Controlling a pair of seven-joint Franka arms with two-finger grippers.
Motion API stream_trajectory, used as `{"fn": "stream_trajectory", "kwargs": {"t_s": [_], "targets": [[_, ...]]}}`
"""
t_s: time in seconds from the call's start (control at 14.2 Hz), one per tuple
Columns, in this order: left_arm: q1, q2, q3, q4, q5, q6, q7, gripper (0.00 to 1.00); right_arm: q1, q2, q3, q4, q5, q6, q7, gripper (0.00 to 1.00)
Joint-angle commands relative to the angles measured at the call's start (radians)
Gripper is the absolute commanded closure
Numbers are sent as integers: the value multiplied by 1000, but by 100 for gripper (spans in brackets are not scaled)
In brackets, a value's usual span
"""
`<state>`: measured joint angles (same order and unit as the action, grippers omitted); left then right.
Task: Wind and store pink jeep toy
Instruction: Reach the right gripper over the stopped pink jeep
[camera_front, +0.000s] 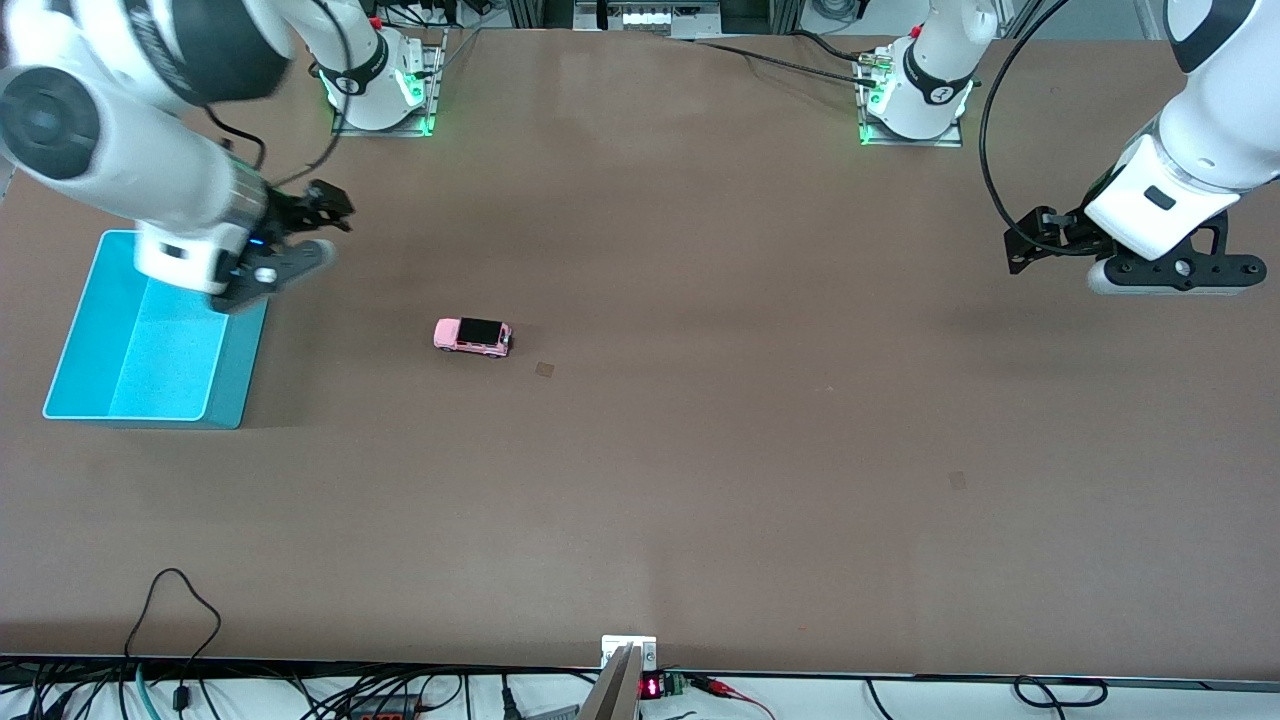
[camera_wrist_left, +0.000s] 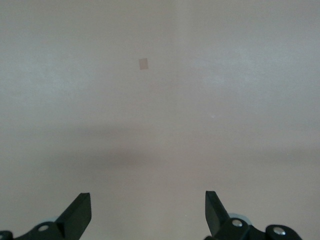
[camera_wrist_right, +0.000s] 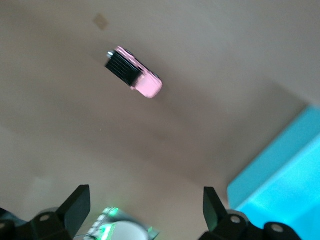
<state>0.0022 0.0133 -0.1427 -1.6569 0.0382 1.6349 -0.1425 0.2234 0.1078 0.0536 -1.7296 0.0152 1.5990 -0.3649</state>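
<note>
Even overhead light, soft faint shadows on the table (camera_front: 700, 480), front view sharp, right wrist view softly blurred, pink jeep toy (camera_wrist_right: 135, 72) smeared, left wrist view washed pale

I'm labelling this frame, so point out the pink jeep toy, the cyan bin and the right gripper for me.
pink jeep toy (camera_front: 472, 337), front view, on its black roof panel.
cyan bin (camera_front: 150, 345), front view, on its bare inner floor.
right gripper (camera_wrist_right: 145, 207), right wrist view, midway between its open fingertips.

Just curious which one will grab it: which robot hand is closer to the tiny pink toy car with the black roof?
The right gripper, open over the cyan bin's edge, is closer to the pink toy car. The left gripper, also open, hangs toward its own end of the table.
</note>
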Motion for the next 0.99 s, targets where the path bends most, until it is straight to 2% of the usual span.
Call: {"fn": "stream_trajectory", "kwargs": {"t_s": [0.0, 0.28, 0.64, 0.92], "targets": [[4, -3, 0, 14, -12, -20, 0, 0, 25, -26, -6, -143, 8, 169, -207, 0], [7, -3, 0, 13, -12, -21, 0, 0, 88, -33, 0, -341, 14, 459, -296, 0], [9, -3, 2, 11, -12, -29, 0, 0, 163, 62, 0, -531, 14, 850, -353, 0], [12, 1, 3, 14, -12, -35, 0, 0, 157, 157, -1, -541, 14, 990, -457, 0]]}}
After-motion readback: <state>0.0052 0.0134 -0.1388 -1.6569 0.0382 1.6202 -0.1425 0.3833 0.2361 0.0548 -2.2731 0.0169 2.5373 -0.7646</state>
